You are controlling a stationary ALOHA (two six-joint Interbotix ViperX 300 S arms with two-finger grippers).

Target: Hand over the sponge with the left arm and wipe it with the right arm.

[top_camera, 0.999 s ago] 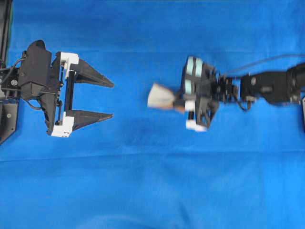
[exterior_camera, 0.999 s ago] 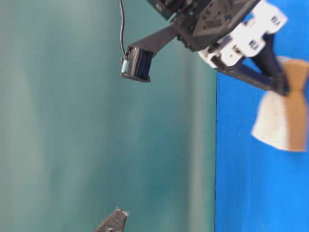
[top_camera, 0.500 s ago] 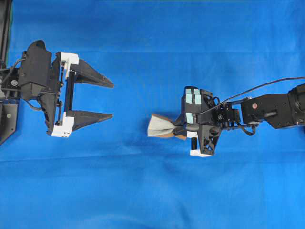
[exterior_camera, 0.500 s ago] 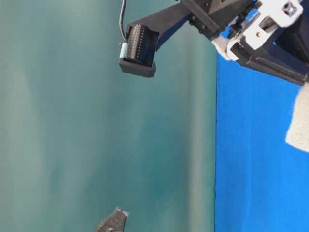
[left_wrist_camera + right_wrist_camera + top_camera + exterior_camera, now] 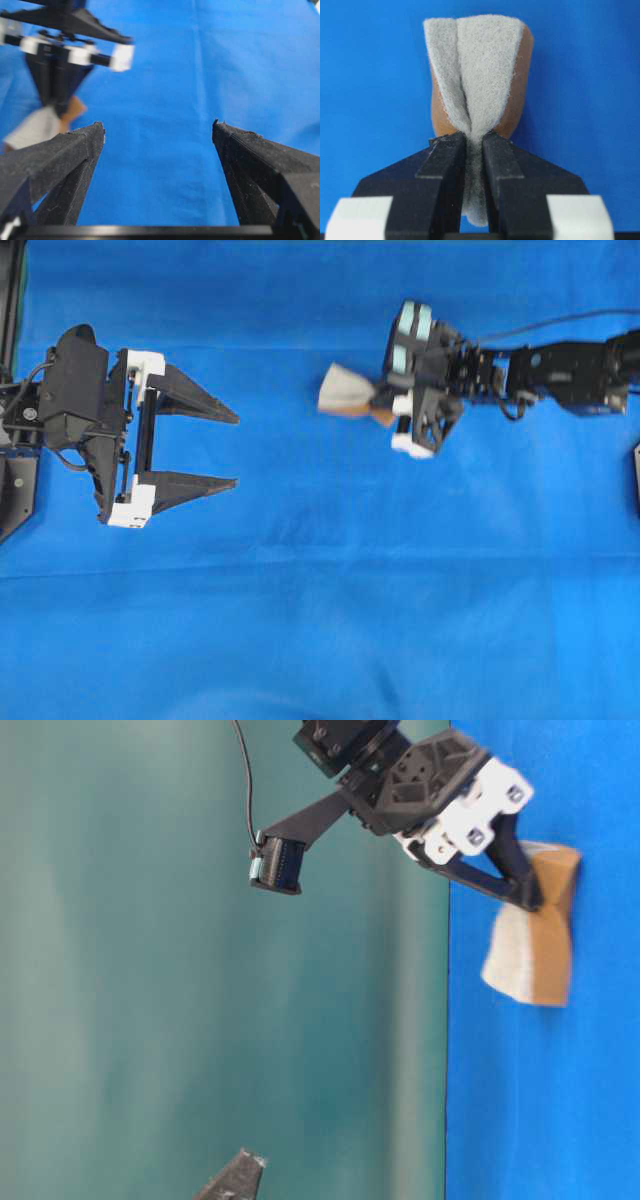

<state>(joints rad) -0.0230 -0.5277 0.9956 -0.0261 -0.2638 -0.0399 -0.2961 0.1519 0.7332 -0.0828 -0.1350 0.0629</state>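
Pinching sponge [image 5: 475, 75] mid-length, right arm's fingers [image 5: 445, 165] clamped, pad folded; left arm's fingers [image 5: 200, 407] spread wide, well apart.

Sponge [image 5: 345, 393]: small pad, whitish-grey fuzzy face over orange-brown backing, pinched mid-length so it folds and flares past the fingertips. Clamped in right hand [image 5: 385, 408], against the blue table [image 5: 320, 620]. Right arm [image 5: 560, 375] reaches in from right. Left hand [image 5: 232, 450] wide apart, holding nothing, well apart from sponge.

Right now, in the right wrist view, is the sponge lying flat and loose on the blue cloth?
No, the sponge is pinched and folded between the right gripper's fingers.
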